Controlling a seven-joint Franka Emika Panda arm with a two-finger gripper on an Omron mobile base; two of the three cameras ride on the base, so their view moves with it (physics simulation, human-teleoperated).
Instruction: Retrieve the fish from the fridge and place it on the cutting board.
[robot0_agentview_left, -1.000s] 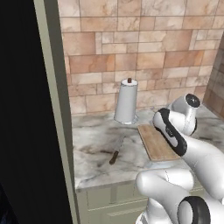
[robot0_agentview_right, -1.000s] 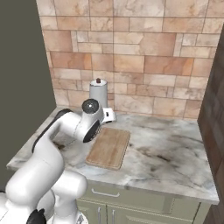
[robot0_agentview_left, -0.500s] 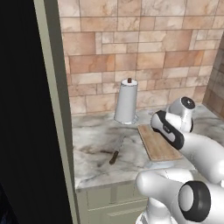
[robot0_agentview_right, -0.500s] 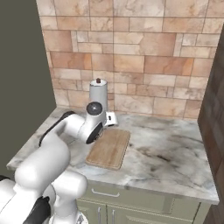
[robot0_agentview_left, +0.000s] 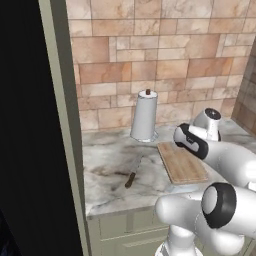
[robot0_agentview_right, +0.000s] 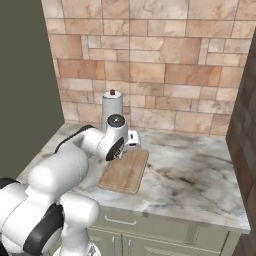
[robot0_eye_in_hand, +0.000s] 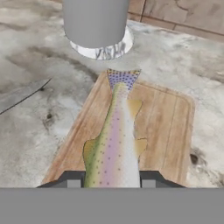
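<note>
- Our tool (robot0_eye_in_hand: 111, 183) pinched the fish (robot0_eye_in_hand: 114, 140) above the cutting board (robot0_eye_in_hand: 162, 127).
- We judged: lower flat, release mid-board, away from the paper towel roll (robot0_eye_in_hand: 96, 24).

Stone-tile wall (robot0_agentview_right: 165, 55) (marble counter (robot0_agentview_right: 200, 170))

Fish (robot0_eye_in_hand: 114, 144): head end cut off at the hand view's bottom, between the finger tips (robot0_eye_in_hand: 72, 180); whether they touch it cannot be told.
Knife (robot0_eye_in_hand: 22, 94): handle beyond the left edge there.
Paper towel roll (robot0_eye_in_hand: 95, 24): top cropped.
Cutting board (robot0_agentview_left: 181, 162): right edge hidden by the arm in the left base view.
</note>
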